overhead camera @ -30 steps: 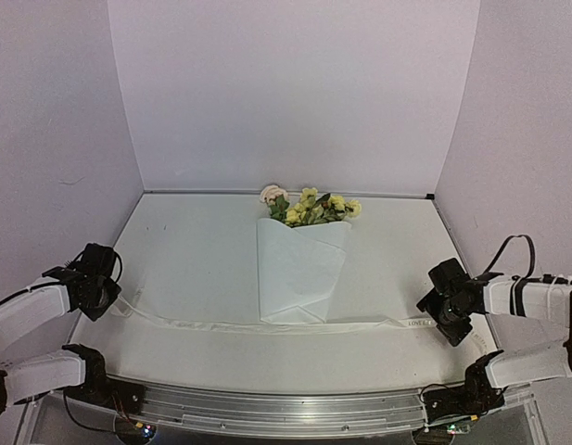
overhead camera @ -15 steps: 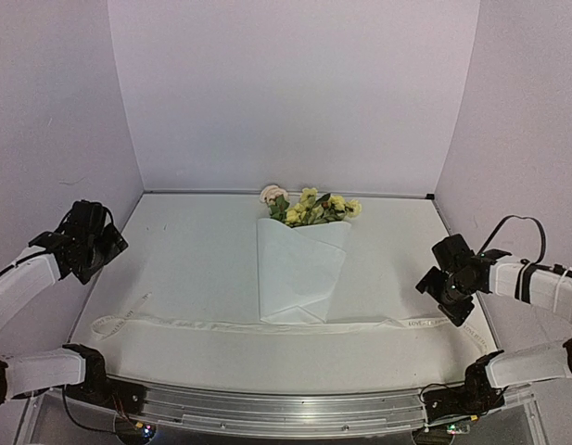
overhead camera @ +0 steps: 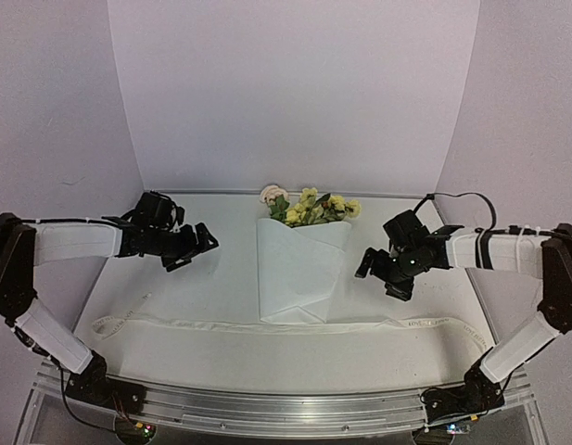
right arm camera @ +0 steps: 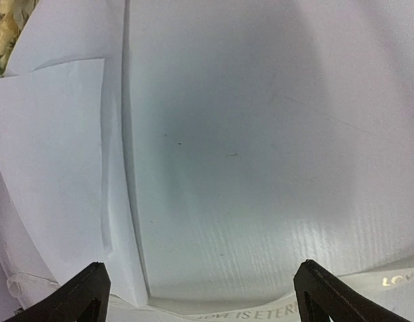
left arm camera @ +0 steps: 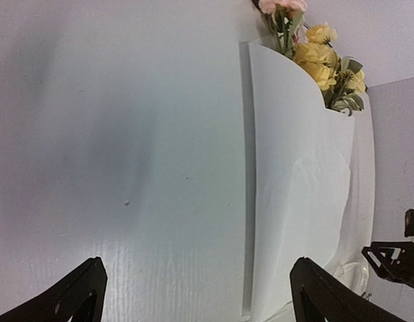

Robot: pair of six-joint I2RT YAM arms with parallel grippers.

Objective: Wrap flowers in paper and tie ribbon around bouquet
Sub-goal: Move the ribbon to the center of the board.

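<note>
One bouquet (overhead camera: pixel 302 264) lay in the middle of the table (overhead camera: pixel 211 287), its blooms pointing toward the back wall (overhead camera: pixel 295 93). The flowers (overhead camera: pixel 309 215) stuck out of the far end of one folded sheet of paper (overhead camera: pixel 299 278) — one pale pink rose (overhead camera: pixel 273 194) at the left and a cluster of yellow blossoms (overhead camera: pixel 334 203) beside it, too crowded to count. One ribbon (overhead camera: pixel 221 324) stretched flat across the table from left to right, touching the near end of the paper cone. It was not wound around the cone, and printed letters showed on its right part. Two grippers hung above the table, one on each side of the bouquet and both apart from it. The left gripper (overhead camera: pixel 195 248) had its jaws spread wide with nothing between them — its wrist view showed table and the edge of the paper cone between the two fingertips (left arm camera: pixel 79 295). The right gripper (overhead camera: pixel 371 267) was likewise wide and empty, with the ribbon showing low between its fingertips in its own view.
</note>
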